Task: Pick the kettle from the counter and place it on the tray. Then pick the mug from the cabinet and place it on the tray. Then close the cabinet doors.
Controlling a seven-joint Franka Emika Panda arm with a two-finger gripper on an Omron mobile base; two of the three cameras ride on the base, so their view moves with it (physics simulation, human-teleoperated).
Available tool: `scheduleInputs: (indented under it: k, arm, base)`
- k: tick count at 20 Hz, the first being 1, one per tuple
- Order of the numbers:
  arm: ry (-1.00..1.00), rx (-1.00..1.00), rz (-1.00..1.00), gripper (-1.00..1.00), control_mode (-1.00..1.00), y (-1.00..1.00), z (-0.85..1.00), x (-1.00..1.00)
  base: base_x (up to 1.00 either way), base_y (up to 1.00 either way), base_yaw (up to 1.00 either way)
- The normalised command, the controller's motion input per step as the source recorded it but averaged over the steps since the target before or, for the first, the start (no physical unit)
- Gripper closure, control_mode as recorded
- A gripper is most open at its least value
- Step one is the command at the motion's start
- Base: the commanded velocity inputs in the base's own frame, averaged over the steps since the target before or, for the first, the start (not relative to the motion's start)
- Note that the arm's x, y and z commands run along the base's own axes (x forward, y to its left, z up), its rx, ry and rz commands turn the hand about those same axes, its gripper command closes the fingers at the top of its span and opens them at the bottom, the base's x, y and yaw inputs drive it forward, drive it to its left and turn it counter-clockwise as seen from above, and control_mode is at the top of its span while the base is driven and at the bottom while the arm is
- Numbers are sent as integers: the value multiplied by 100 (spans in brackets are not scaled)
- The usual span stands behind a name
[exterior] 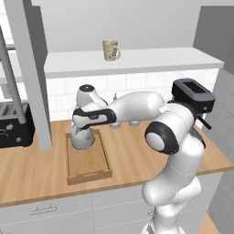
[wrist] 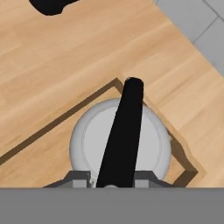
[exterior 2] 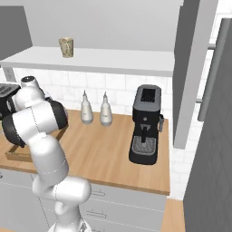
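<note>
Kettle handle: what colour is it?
Black, an arched bar across the silver-grey kettle; the handle shows best in the hand view.

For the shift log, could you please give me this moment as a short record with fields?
kettle: silver-grey, at the back end of the tray, black handle across its top
tray: wooden, on the counter, near half bare
pincer: over the kettle, fingers either side of the handle; grip cannot be told
mug: cream, upright on the white cabinet shelf
cabinet doors: open, one panel at left
also on counter: two grey bottles, black coffee machine, dark toaster
</note>
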Motion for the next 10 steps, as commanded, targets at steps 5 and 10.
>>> scheduleInputs:
  k: [5,10]
  arm:
    - [-1,0,0,-100,-100,0,-6,0]
    - [-5,0,0,-100,-100,-2,61,-21]
  base:
    - [0,0,0]
    - [0,0,0]
